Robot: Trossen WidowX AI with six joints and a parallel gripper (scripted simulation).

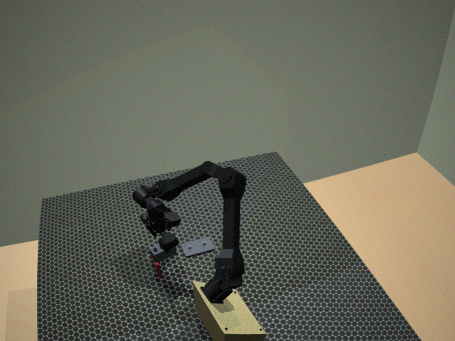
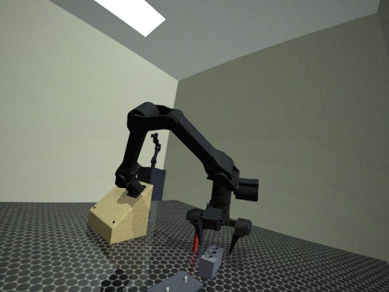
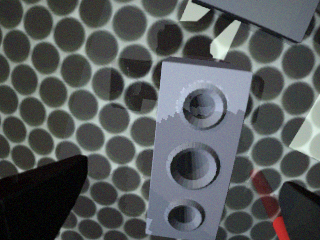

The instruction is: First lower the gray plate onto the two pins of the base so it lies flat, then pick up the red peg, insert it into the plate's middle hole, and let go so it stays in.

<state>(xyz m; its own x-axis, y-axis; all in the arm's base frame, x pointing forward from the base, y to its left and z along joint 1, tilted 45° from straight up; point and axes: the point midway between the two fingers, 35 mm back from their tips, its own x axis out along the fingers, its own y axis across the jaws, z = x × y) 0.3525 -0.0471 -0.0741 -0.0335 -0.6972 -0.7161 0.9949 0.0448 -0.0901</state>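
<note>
The gray plate (image 1: pixel 158 256) (image 2: pixel 207 267) (image 3: pixel 167 135), a thick block with three round holes facing up, stands on the table beside the base. The flat gray base (image 1: pixel 196 249) (image 2: pixel 175 284) (image 3: pixel 265 15) shows two short pale pins in the top and exterior views; no plate is on it. The red peg (image 1: pixel 158 271) (image 2: pixel 195 243) (image 3: pixel 281 231) stands upright near the plate, partly behind a finger in the exterior view. My gripper (image 1: pixel 159 242) (image 2: pixel 216 248) (image 3: pixel 184 179) is wide open and empty, pointing down above the plate. In the wrist view the plate shows between the fingertips.
The arm rises from a sloped wooden mount (image 1: pixel 239 315) (image 2: pixel 125 213) on the dark hexagon-patterned table (image 1: pixel 312 293) (image 2: pixel 47 251). A dark box (image 2: pixel 158 185) with a small arm shows far behind. Pale shapes lie by the plate in the wrist view.
</note>
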